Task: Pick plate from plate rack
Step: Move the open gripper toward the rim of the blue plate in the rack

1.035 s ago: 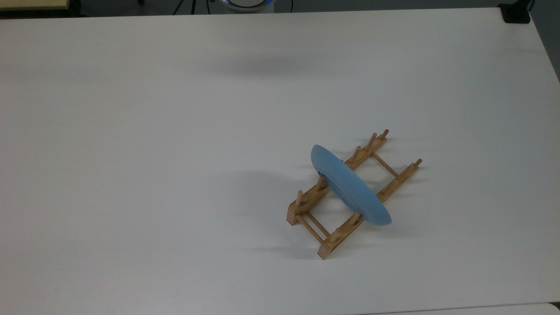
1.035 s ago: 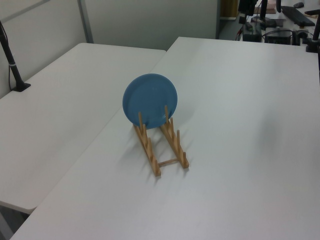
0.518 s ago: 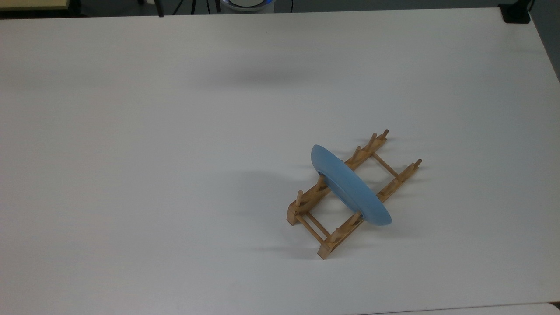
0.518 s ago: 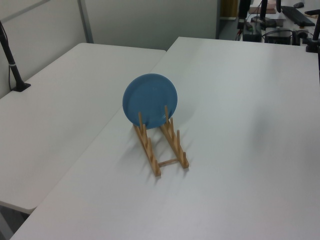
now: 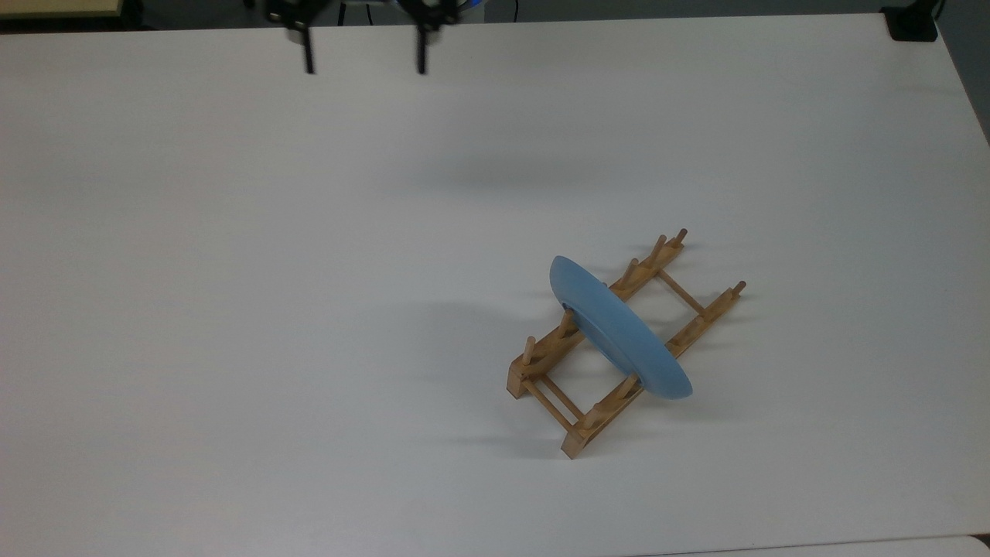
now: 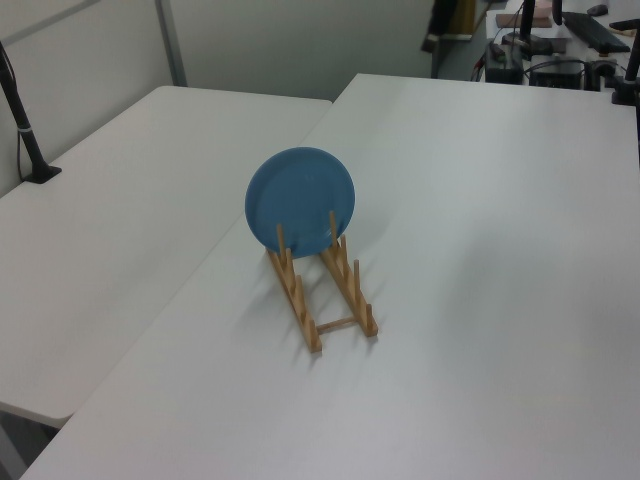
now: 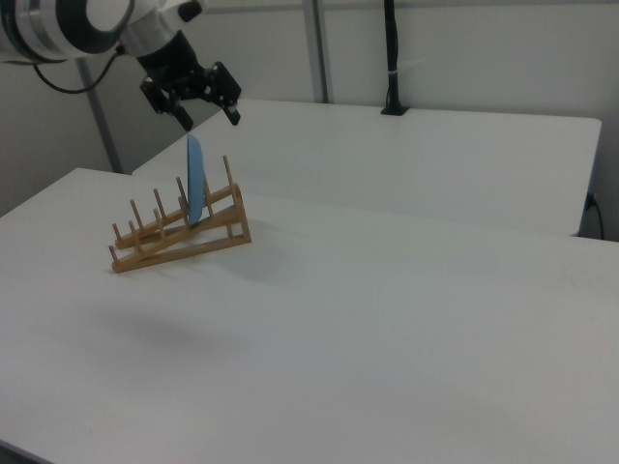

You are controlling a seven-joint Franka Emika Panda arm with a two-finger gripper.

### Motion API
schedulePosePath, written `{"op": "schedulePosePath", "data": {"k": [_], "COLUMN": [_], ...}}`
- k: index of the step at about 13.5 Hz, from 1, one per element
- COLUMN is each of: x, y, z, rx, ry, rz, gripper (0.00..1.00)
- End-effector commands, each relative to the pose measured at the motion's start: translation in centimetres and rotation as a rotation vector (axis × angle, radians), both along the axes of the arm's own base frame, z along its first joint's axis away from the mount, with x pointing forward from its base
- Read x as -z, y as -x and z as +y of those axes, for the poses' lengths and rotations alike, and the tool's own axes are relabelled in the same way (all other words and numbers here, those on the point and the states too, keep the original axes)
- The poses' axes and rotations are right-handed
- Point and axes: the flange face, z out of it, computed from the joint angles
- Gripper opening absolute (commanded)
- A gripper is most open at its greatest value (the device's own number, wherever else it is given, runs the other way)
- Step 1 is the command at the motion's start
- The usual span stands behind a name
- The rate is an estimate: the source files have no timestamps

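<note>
A light blue plate [image 5: 619, 329] stands on edge between the pegs of a small wooden plate rack [image 5: 626, 344] on the white table. The left view faces the plate [image 6: 300, 200], upright in the rack [image 6: 322, 290]. The right view catches the plate [image 7: 194, 191] edge-on in the rack [image 7: 179, 232]. My gripper [image 5: 363, 68] hangs open near the top view's upper edge, far from the plate, nothing between its fingers. In the right view the gripper [image 7: 208, 118] only seems above the rack, being well in front of it.
The white table [image 5: 309, 309] stretches wide around the rack. A second white table [image 6: 100, 250] adjoins it at the left view's left. A black post [image 7: 390, 58] stands on the far table in the right view. A black clamp [image 5: 913, 23] sits at the top view's upper right corner.
The gripper has come down into the top view from its upper edge, fingers spread. Plate and rack have not moved.
</note>
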Motion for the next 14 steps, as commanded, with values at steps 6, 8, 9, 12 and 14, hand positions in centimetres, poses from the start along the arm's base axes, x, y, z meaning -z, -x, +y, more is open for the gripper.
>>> {"op": "schedulePosePath", "data": {"k": [6, 8, 9, 12, 14], "x": [3.1, 6.1, 7.4, 11.4, 13.1], "y": [-2.8, -4.4, -4.9, -6.0, -6.3], "z": [11.2, 13.7, 14.8, 17.1, 18.6], "rx": [0.019, 0.085, 0.115, 0.167, 0.155], "ry": [-0.015, 0.014, 0.019, 0.050, 0.052], "rz": [-0.171, -0.240, -0.270, -0.309, -0.326], "gripper": [1.00, 0.99, 0.99, 0.99, 0.95]}}
